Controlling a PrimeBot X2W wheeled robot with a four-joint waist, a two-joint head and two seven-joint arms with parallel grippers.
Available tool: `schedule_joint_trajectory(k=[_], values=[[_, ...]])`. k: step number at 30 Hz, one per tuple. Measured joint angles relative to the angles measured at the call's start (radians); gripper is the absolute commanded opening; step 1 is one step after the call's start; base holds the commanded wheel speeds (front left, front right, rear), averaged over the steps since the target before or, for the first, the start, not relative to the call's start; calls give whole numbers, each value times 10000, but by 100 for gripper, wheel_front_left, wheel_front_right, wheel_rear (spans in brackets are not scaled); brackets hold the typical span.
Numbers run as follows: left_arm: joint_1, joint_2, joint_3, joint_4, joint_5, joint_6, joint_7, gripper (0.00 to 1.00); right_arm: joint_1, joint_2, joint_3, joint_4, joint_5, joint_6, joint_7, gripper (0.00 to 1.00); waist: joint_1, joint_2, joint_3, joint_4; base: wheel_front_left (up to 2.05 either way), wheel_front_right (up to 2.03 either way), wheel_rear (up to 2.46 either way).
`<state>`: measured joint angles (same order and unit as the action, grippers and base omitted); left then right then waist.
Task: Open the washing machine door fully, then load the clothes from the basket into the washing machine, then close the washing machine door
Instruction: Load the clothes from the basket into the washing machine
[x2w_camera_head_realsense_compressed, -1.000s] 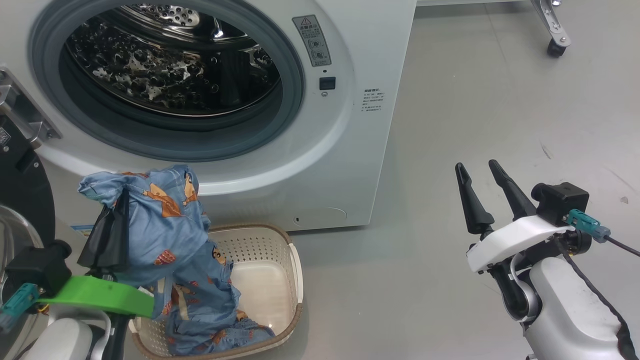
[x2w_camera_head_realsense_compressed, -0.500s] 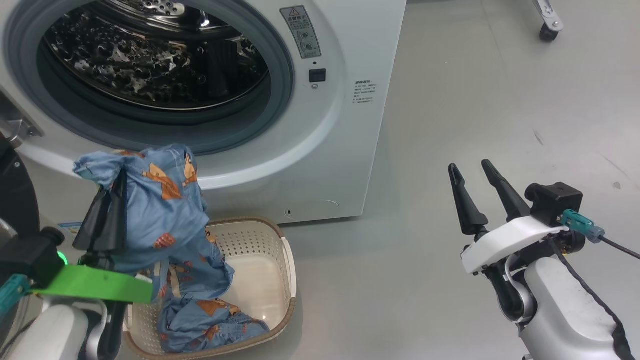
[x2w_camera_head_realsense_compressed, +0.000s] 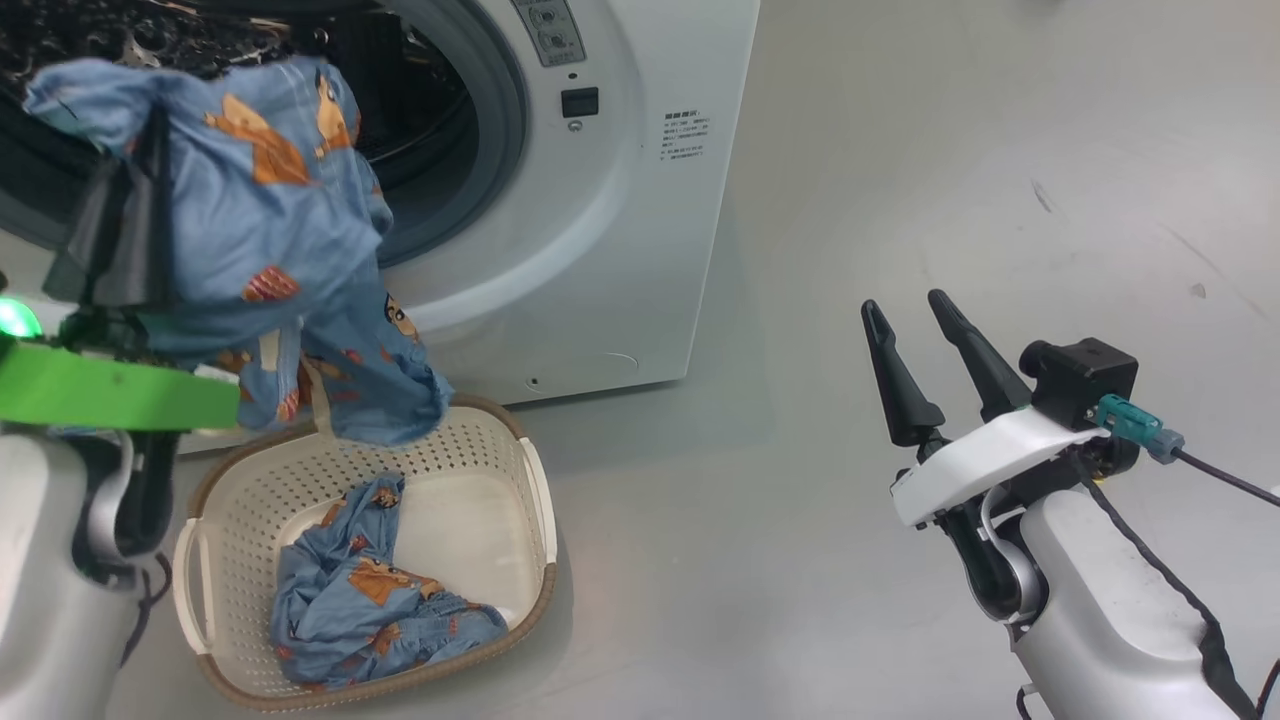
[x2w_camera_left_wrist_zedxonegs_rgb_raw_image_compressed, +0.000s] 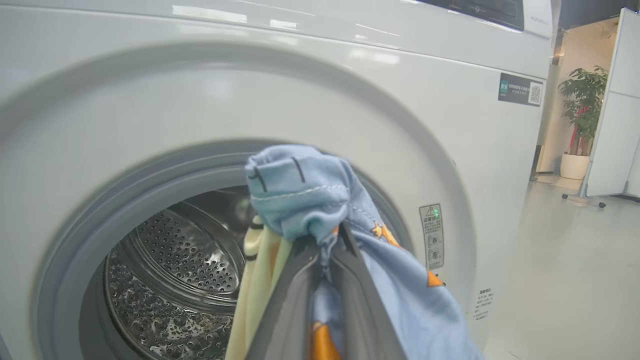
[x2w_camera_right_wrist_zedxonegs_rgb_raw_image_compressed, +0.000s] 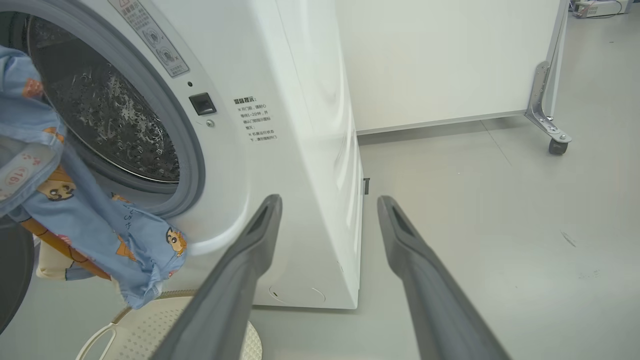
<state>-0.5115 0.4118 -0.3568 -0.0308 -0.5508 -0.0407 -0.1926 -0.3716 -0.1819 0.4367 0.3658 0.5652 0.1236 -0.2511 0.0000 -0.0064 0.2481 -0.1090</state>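
left gripper (x2w_camera_left_wrist_zedxonegs_rgb_raw_image_compressed: 326, 246) tight on clothes (x2w_camera_left_wrist_zedxonegs_rgb_raw_image_compressed: 300, 186)

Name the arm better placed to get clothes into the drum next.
Left. The left gripper is shut on the blue garment, held up right before the open drum. The right gripper stands open and empty, off to the side over the floor.

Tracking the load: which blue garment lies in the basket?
The crumpled garment on the basket floor; the other garment hangs pinched in the left gripper before the drum.
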Motion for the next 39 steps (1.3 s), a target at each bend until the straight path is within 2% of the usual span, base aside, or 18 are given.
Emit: schedule_joint_trajectory(k=[4, 15, 28, 33, 39], values=[[-688, 6, 150, 151, -107, -90, 174, 0, -231, 69, 19, -90, 0, 0, 0, 100, 0, 0, 381, -186, 0, 0, 0], [-1848, 148, 48, 2119, -119, -222, 886, 0, -938, 387, 215, -408, -31, 0, -2, 100, 1, 0, 1681, -768, 0, 0, 0], [-3756, 828, 596, 3925, -10, -286, 1413, 0, -1419, 838, 493, -556, -127, 0, -2, 100, 2, 0, 3337, -1750, 0, 0, 0], [-4326, 1277, 654, 4477, 232, -374, 1482, 0, -1599, 934, 520, -610, -199, 0, -2, 100, 2, 0, 3796, -2134, 0, 0, 0], [-5018, 1331, 612, 4949, 548, -418, 1313, 0, -1655, 982, 470, -610, -203, 0, -2, 100, 1, 0, 4184, -2568, 0, 0, 0]])
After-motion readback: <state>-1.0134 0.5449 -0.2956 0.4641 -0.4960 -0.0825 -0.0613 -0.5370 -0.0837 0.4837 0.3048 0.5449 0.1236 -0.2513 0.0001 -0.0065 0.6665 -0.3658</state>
